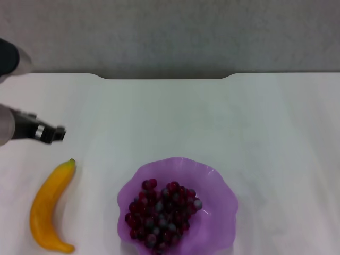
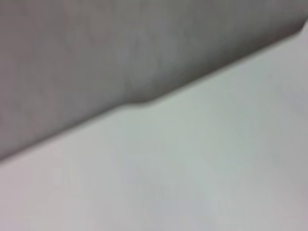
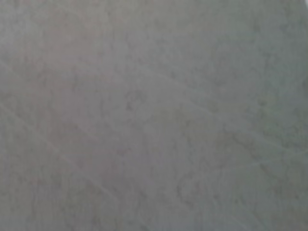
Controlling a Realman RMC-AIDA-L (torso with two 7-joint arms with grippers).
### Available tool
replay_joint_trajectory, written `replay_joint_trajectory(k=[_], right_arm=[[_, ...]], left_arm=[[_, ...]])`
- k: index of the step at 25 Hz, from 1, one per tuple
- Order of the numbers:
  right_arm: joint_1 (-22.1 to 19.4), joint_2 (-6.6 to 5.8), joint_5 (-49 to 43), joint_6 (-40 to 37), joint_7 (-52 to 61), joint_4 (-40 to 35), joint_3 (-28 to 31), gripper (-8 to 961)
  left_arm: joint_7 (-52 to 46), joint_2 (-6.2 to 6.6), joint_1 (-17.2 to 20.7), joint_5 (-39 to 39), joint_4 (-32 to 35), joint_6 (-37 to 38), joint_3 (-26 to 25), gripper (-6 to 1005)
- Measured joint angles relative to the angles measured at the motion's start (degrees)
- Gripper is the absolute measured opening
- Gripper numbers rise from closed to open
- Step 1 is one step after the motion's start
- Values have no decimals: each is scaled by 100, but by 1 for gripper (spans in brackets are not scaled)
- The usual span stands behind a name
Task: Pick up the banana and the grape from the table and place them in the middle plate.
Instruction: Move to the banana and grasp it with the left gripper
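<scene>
Dark red grape bunch (image 1: 162, 212) in translucent purple scalloped plate (image 1: 220, 186); curved yellow banana (image 1: 50, 207) pending on white desk (image 1: 212, 122); my left end effector (image 1: 56, 134) above it, empty, how far open undetermined; descend next

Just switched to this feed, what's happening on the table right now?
The grapes already lie in the purple plate. The banana lies on the white table, left of the plate and apart from it. The left gripper hangs above the table just beyond the banana's tip, holding nothing. The right arm is out of view.

The middle plate (image 1: 212, 180) and grape (image 1: 162, 212) are cropped below.
</scene>
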Motion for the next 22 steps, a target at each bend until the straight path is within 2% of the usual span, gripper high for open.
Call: replay_joint_trajectory(k=[3, 7, 13, 18, 22], right_arm=[[13, -2, -1, 0, -13, 2, -12, 670], [54, 8, -94, -28, -29, 158, 24, 671], [305, 18, -149, -68, -63, 874, 272, 671], [524, 22, -111, -426, -63, 1544, 463, 670], [569, 25, -101, -505, -55, 1694, 495, 670]], left_arm=[[-26, 1, -338, 4, 467, -396, -199, 625], [-52, 16, -636, 11, 955, -560, -302, 624], [-74, 21, -666, 16, 1044, -558, -319, 623], [-87, 33, -712, 19, 1213, -573, -374, 623], [-96, 39, -838, 20, 1462, -652, -490, 622]])
